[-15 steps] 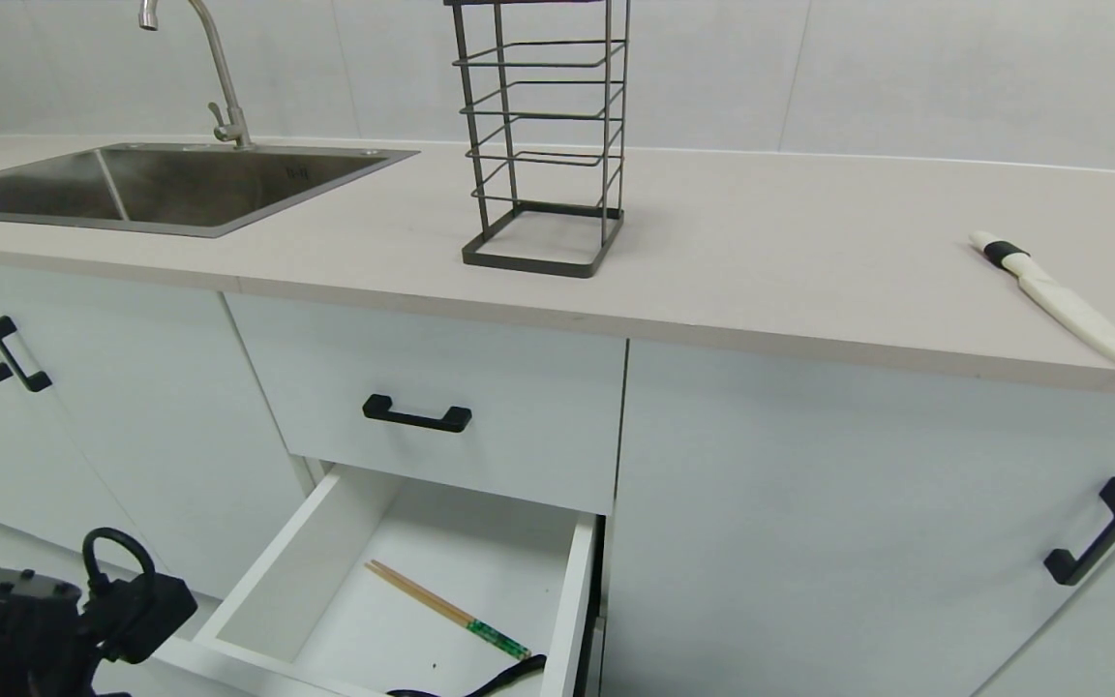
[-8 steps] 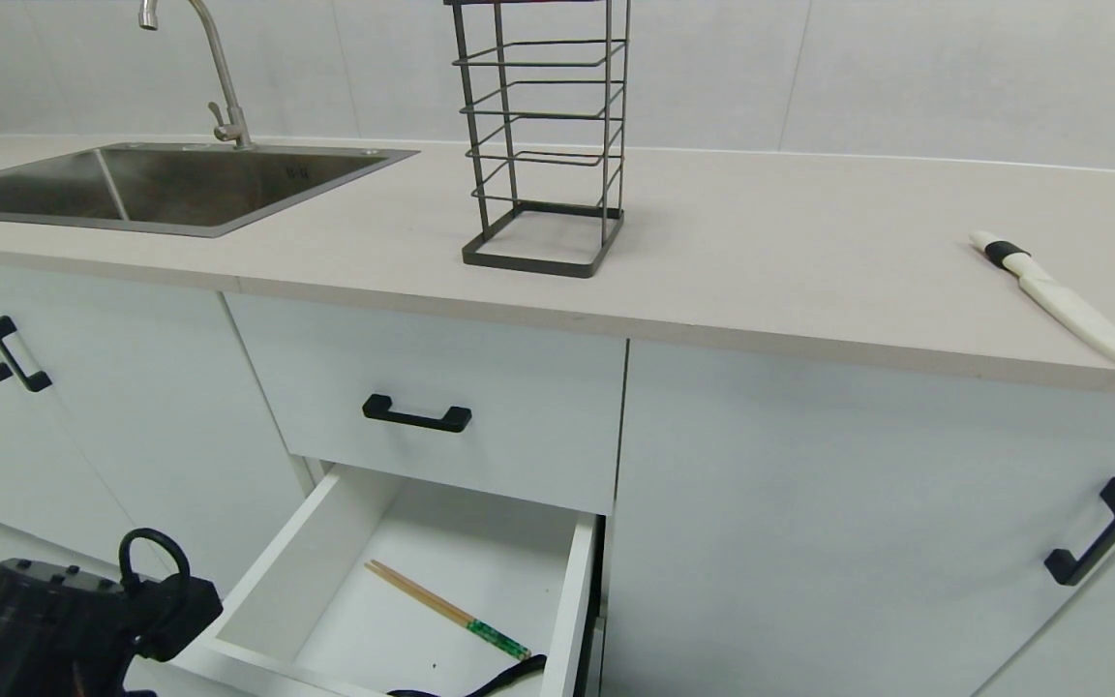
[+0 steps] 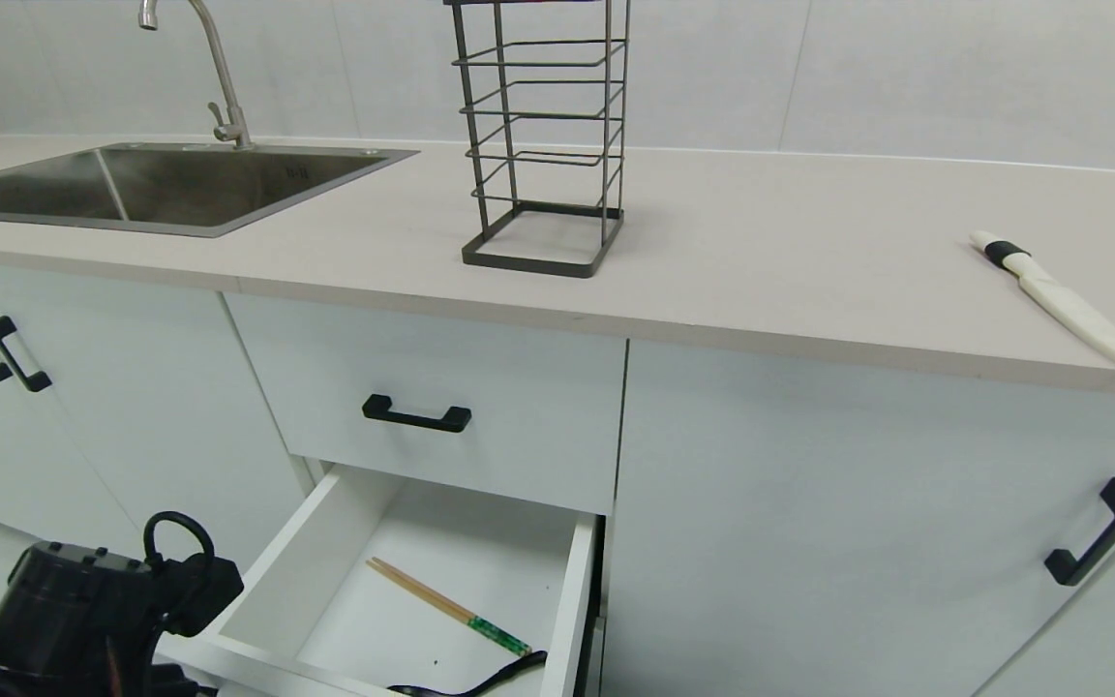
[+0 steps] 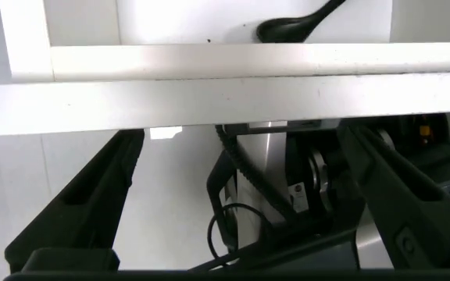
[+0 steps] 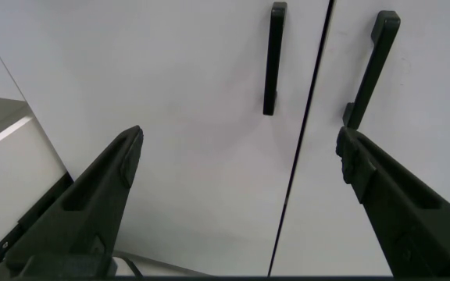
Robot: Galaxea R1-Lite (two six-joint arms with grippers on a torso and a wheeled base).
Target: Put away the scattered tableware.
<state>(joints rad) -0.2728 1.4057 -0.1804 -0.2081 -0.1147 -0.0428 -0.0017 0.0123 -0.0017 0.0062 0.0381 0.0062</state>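
Hanging wide open, my left end effector faces the front of the open drawer. My right end effector, also open, faces cupboard doors. The knife lies slantwise on the table, far right, blade tip toward the front edge. I judge it nearer my right arm.
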